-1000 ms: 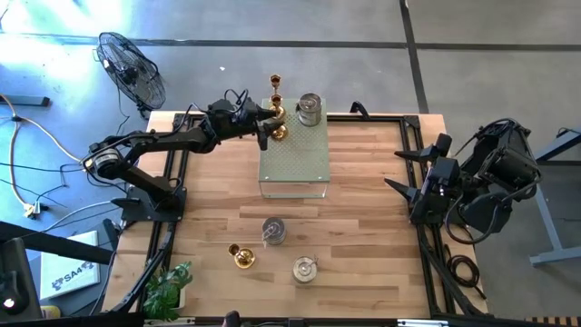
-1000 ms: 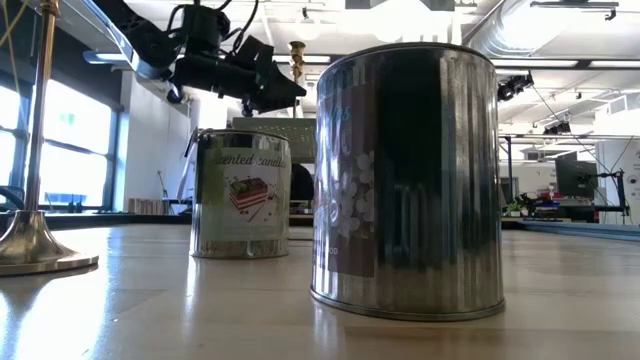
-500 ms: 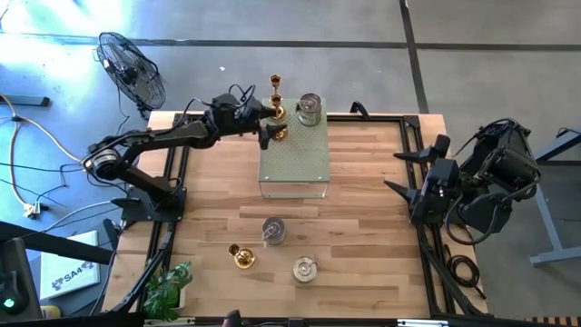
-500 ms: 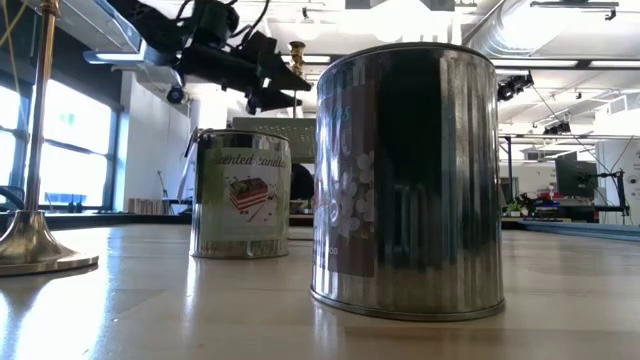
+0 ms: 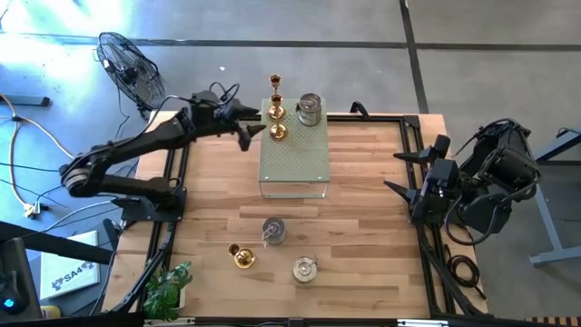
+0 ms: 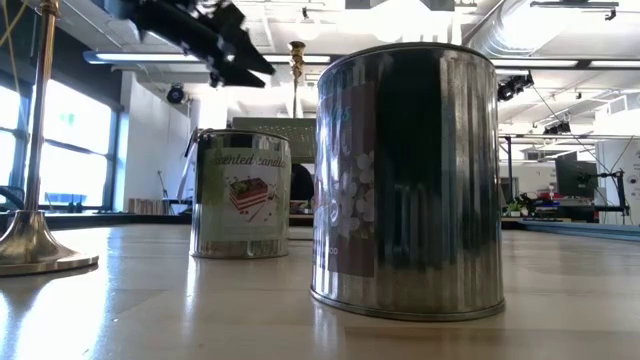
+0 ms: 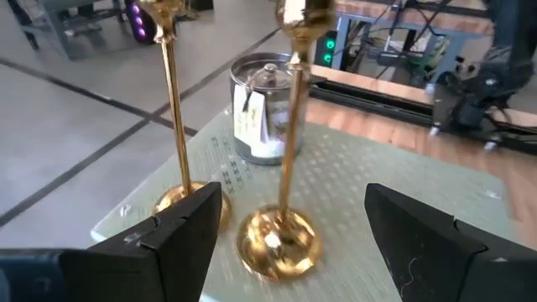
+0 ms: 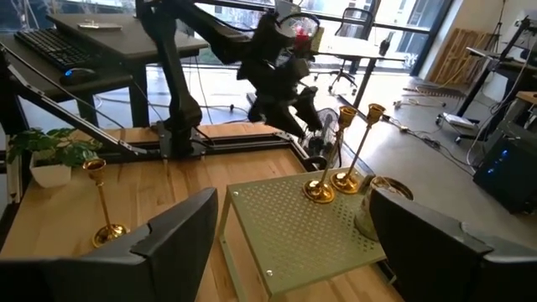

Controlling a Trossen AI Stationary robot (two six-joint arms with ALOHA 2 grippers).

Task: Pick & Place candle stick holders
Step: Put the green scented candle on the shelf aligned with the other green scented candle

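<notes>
Hovering open-jawed, the left gripper [image 5: 251, 134] sat just beside two gold holders [image 5: 276, 132] on the green box [image 5: 294, 168]; the right gripper [image 5: 397, 173] waited wide at the table edge.

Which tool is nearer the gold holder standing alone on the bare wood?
Neither is close; the left tool seems slightly nearer, up beside the green box. The gold holder stands near the front edge. The right tool waits at the right edge.
</notes>
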